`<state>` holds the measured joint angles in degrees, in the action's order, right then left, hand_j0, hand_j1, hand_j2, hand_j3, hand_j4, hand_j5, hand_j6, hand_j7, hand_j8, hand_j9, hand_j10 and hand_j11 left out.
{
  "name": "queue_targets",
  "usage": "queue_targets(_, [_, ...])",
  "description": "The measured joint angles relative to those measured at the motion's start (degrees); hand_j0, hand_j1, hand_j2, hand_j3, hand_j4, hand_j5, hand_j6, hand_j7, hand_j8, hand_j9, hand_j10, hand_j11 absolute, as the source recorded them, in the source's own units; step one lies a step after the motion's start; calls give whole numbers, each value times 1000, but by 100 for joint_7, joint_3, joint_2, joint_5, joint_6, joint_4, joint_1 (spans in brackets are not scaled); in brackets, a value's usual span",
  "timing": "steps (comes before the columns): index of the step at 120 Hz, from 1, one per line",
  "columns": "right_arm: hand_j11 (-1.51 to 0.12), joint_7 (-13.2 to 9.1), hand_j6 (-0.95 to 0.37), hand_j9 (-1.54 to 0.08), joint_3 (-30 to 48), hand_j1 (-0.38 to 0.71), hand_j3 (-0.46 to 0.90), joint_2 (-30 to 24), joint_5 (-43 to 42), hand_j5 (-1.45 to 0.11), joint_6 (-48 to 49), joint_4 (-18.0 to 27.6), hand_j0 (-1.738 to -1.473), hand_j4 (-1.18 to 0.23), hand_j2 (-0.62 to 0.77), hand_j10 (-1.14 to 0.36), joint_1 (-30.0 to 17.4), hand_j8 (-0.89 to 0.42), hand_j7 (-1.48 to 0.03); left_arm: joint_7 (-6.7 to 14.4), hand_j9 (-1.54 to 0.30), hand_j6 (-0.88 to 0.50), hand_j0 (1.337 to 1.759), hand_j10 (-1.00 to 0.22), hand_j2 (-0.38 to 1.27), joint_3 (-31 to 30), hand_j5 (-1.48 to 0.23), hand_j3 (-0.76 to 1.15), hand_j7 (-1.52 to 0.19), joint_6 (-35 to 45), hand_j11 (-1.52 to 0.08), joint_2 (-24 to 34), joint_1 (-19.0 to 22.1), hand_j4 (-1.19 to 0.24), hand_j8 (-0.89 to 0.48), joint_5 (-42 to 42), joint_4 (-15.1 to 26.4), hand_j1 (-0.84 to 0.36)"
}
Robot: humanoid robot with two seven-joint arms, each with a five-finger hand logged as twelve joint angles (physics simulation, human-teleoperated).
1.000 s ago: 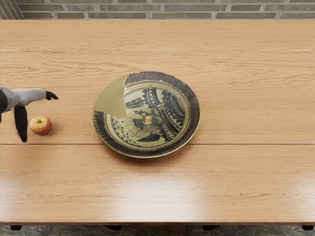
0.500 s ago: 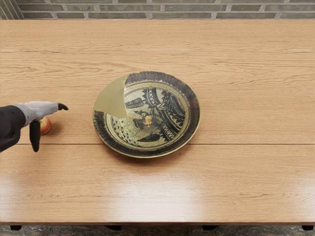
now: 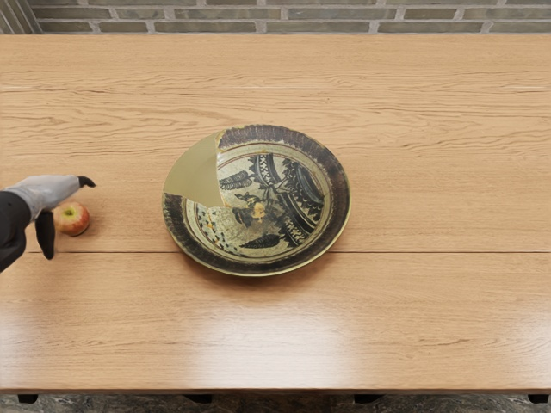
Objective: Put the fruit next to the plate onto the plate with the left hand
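Head view.
Plate (image 3: pixel 341 202): centre of table (image 3: pixel 413 310), dark rim, painted pattern inside, plain tan patch at upper left; holds pattern only.
Apple (image 3: pixel 71 218): on bare wood left of plate, well apart from it.
Left hand (image 3: pixel 41 200): enters from left edge, fingers spread. One finger stretched out above apple, another hanging down at apple's left. Grips nothing. Contact with apple: cannot tell.
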<state>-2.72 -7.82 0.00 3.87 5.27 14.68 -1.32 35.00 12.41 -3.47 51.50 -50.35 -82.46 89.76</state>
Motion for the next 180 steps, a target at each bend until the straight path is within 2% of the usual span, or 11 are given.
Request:
queue_targets(75, [-16,0,-12,-16,0,-334,0,0,0,-16,0,0,-1658,-13,-3,-12,-1,-12,-16,0,-404,-320,1658,-317,68,-43,-405,0,-404,73,-403,-202,8,-318,-320,-22,-142,-19])
queue_targets(120, [-16,0,-12,-16,0,-334,0,0,0,-16,0,0,-1658,-12,-3,-12,1,-12,-16,0,-435,-343,1658,-341,73,-51,-436,0,-435,150,-434,-406,44,-341,-343,-266,-508,-47])
queue_targets(156, [-16,-1,-12,-16,0,-334,0,0,0,-16,0,0,-1658,-12,-3,-12,0,-12,-16,0,-445,-350,1658,-348,75,-117,-446,0,-445,153,-444,-455,37,-349,-350,-273,-554,-56])
queue_targets(180, [-16,0,-12,-16,0,-334,0,0,0,-16,0,0,-1658,-13,-3,-12,1,-12,-16,0,-502,-394,1658,-392,84,-155,-503,0,-503,153,-502,-453,19,-392,-394,-269,-536,-109])
